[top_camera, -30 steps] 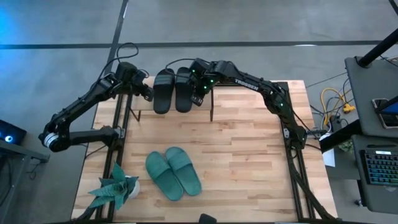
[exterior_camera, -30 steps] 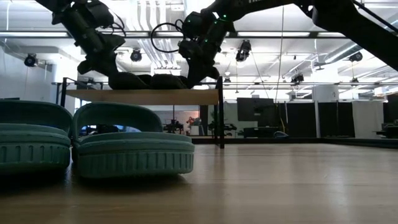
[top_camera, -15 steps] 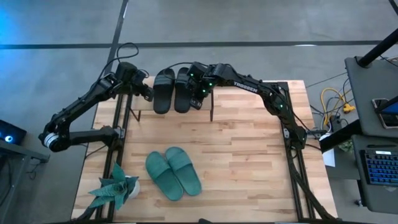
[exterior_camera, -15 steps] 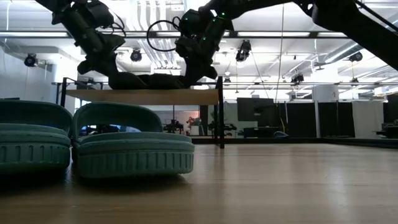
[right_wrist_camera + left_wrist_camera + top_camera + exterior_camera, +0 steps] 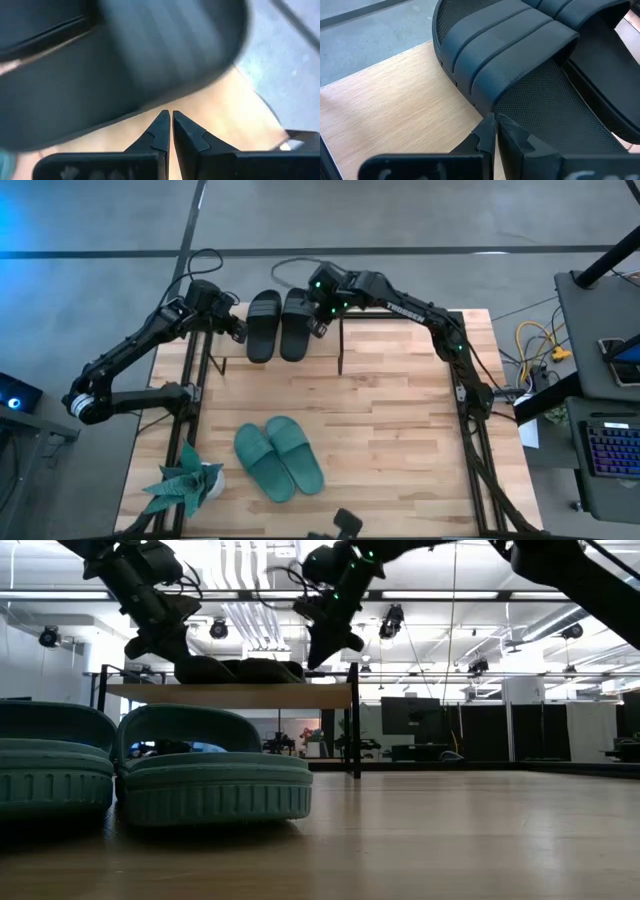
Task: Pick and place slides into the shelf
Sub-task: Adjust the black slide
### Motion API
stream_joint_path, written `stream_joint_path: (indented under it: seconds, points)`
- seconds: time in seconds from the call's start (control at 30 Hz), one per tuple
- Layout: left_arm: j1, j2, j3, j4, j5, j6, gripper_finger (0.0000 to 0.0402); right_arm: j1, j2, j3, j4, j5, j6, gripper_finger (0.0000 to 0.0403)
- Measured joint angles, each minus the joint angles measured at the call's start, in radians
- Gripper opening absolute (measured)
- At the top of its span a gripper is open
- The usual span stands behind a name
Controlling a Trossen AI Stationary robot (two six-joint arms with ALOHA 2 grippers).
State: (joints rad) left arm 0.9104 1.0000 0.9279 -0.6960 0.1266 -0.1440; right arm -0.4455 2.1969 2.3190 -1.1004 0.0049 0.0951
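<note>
Since the earlier frames the right gripper (image 5: 322,308) has lifted off the black slides (image 5: 279,323) and pulled up and slightly back; in the low view it now hangs above the shelf (image 5: 228,694) rather than touching the footwear. The left arm has not shifted.

Going from the left of the high view: the plant (image 5: 186,484) sits at the lower left of the table (image 5: 400,430). Above it, at upper left, the left gripper (image 5: 237,331) rests at the left edge of the black pair; in its wrist view its fingers (image 5: 485,134) are pressed together with nothing between them, their tips right at the side of the nearest black slide. The black slides lie side by side on the shelf's top board at upper centre. Lower centre, the teal slides (image 5: 279,458) lie together on the table. The right gripper hovers just right of the black pair, its fingers (image 5: 162,127) clenched and empty.
</note>
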Motion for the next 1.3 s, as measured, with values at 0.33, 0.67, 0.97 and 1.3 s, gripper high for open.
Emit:
stream_joint_path:
  seconds: [0.33,0.67,0.97,1.3]
  points:
    - [0.0,0.0,0.0,0.0,0.0,0.0,0.0001,-0.11,0.012,-0.045,0.073,-0.057,0.046,0.0013]
    - [0.0,0.0,0.0,0.0,0.001,-0.005,0.0001,-0.112,0.063,-0.057,0.145,-0.11,0.019,0.0013]
    - [0.0,0.0,0.0,-0.001,0.001,-0.006,0.0001,-0.111,0.071,-0.054,0.162,-0.139,-0.002,0.0013]
    - [0.0,0.0,0.0,0.0,0.001,-0.006,0.0002,-0.103,0.071,-0.054,0.163,-0.163,-0.002,0.0013]
